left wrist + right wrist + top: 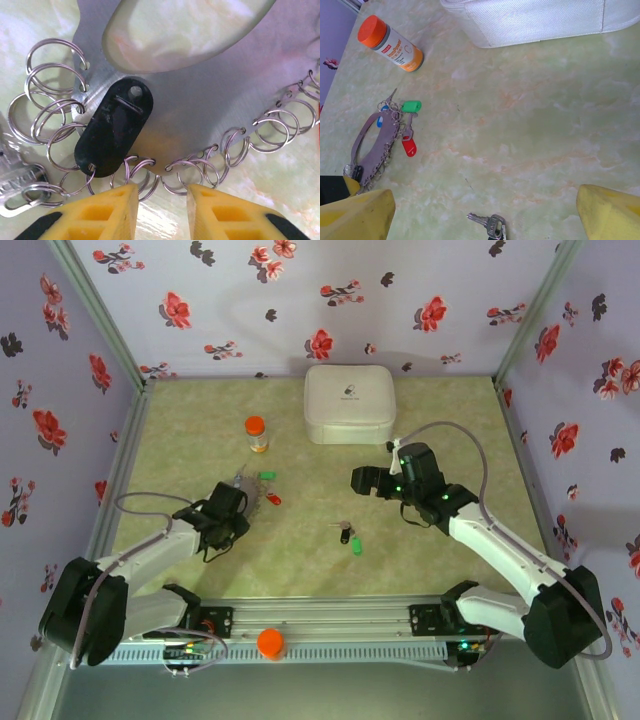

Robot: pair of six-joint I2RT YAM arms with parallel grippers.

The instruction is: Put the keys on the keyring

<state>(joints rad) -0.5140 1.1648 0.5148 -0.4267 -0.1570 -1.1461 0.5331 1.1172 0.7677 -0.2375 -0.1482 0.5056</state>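
A large, flat, dark grey metal keyring (255, 495) is seen lying on the green marbled table (450, 440), left of centre. Its edge is lined with many small silver split rings (50, 120), and an oval black plastic tag (115, 127) is seen lying on the grey metal. From the right wrist view, a green plastic tag (411, 106), a red plastic tag (409, 148) and a blue plastic tag (379, 121) are seen at the keyring's (377, 142) edge. A silver metal key (20, 182) is partly visible beside the split rings.

The left gripper (162, 210) is held low at the near edge of the keyring (210, 100). Its yellow fingers (95, 217) are parted by a narrow gap with nothing clasped between them.

A small bunch of silver keys with dark and green tags (347, 535) lies apart on the table, near the centre and well away from the keyring. The right gripper (484, 214) is spread wide and empty, positioned above the table beyond these keys (490, 224).

An orange-capped plastic bottle (257, 433) lies beyond the keyring, and a white rounded fabric case (348, 403) is placed at the far side of the table.
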